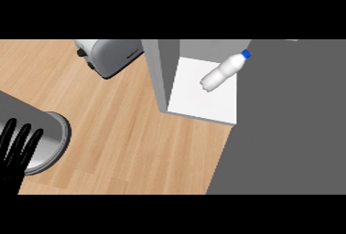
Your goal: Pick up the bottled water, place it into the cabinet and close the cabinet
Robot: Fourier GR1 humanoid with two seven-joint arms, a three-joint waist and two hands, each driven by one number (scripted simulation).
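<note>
Inside cabinet (202, 103), bottled water (224, 71) lies tilted; left hand (17, 146) spread, resting.

Left hand (17, 151): the only part of the robot's body in view, just left of the round grey metal pot (54, 141). It is uniformly matte black, with long, slender, tapering fingers that merge into a solid black palm below; no markings, seams or cables can be made out.

The opaque white water bottle (222, 73) has a blue cap, lying on the white cabinet shelf (202, 103). The wooden counter (128, 137) shows light brown grain. The toaster (111, 55) seems silver-grey.
</note>
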